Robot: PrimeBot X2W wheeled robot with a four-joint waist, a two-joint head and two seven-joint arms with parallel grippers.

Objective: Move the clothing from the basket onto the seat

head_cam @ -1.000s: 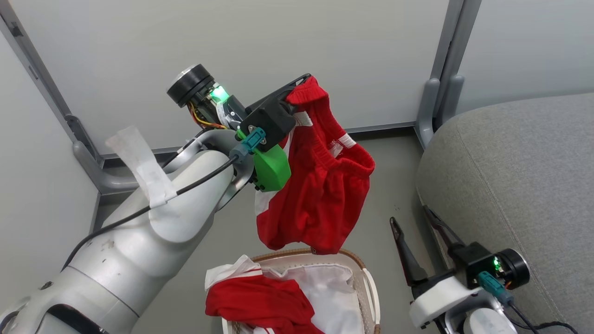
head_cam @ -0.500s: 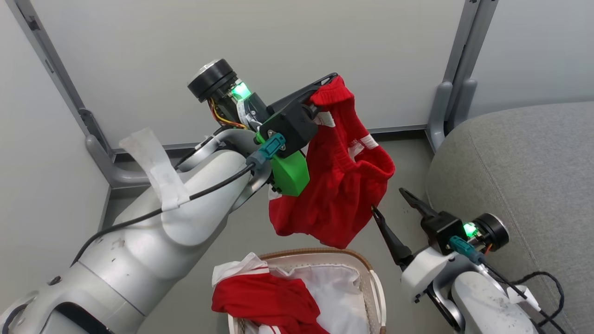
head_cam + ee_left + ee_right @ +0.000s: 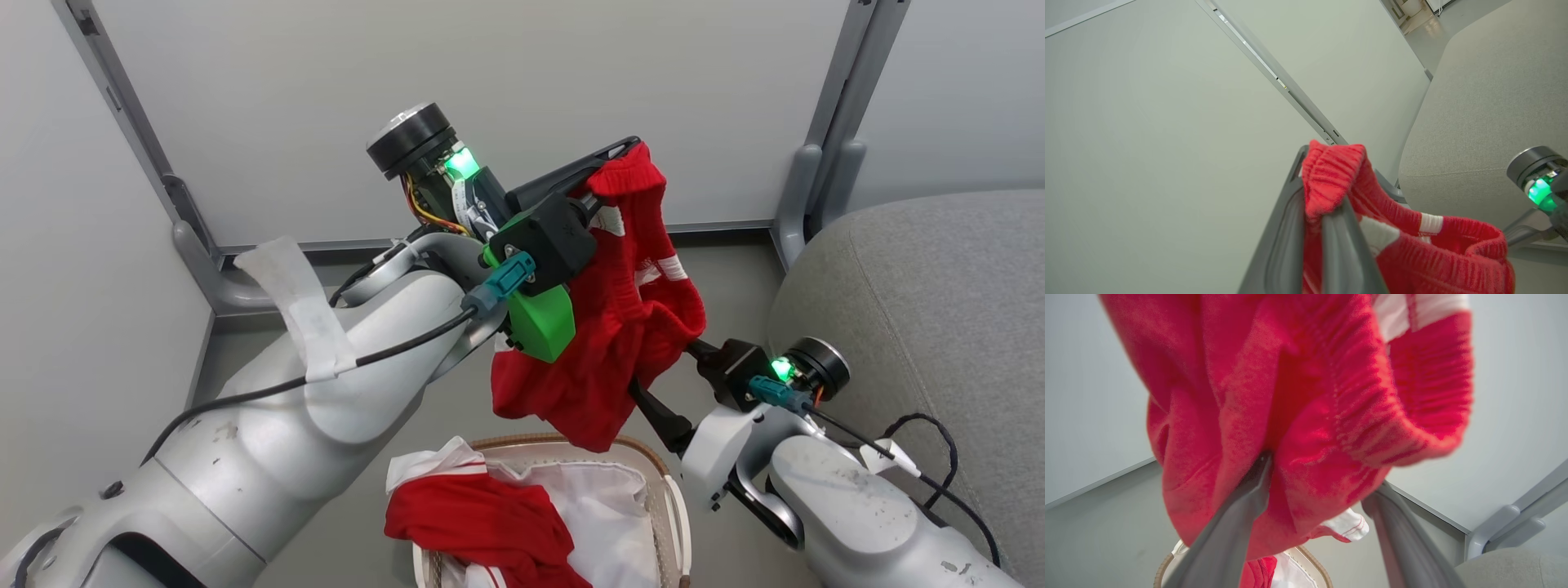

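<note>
Clothing: red garment (image 3: 608, 351) is hanging by its ribbed waistband from left gripper (image 3: 624, 155), whose fingers are clamping together on it, above basket (image 3: 673, 506). Right gripper (image 3: 1319, 475) is holding its fingers wide apart, straddling a lower fold. Second red garment (image 3: 482, 523) is lying in basket. Seat (image 3: 939, 286) is standing to the right of basket.

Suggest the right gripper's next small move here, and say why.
Probably close the right gripper: its open fingers straddle a fold of the red garment, which hangs from the shut left gripper above the basket.
</note>
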